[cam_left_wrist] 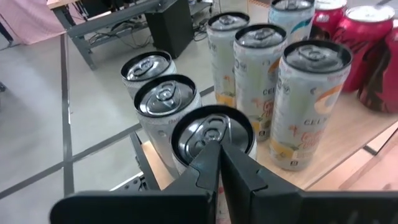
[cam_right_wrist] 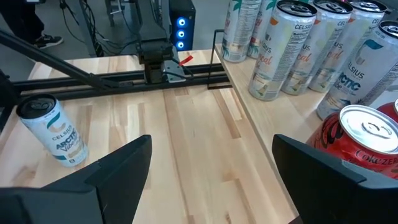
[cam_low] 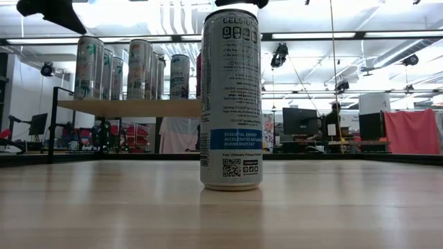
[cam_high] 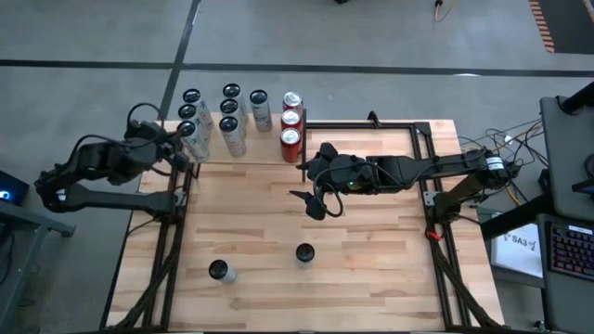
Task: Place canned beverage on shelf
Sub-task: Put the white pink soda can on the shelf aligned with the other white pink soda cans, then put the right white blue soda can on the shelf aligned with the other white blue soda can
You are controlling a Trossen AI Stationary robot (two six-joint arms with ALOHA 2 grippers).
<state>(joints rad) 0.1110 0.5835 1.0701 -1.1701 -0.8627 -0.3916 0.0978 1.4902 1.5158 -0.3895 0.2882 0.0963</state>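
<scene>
The shelf (cam_high: 262, 148) stands at the table's far left and carries several slim cans in rows, with three red cans (cam_high: 291, 119) at its right end. Two more cans stand on the table, one near the middle (cam_high: 304, 252) and one to its left (cam_high: 220, 270). The middle one fills the low view (cam_low: 230, 97). My left gripper (cam_left_wrist: 217, 155) is shut at the shelf's near left corner, its tips at the top of the nearest can (cam_left_wrist: 211, 132). My right gripper (cam_right_wrist: 211, 180) is open and empty over the table, just near of the red cans (cam_right_wrist: 367, 143). My left gripper's shut fingertips (cam_left_wrist: 210, 152) stand at the near rim of the nearest can's top (cam_left_wrist: 205, 127), slanting down from the table's left side. I cannot tell whether they touch it. The can stands upright on the shelf.
Black frame rails (cam_high: 422, 148) run along the table's left, right and far sides. The shelf's cans stand close together. Bare tabletop (cam_high: 371, 269) lies at the near right. The room with desks and screens shows beyond the table in the low view.
</scene>
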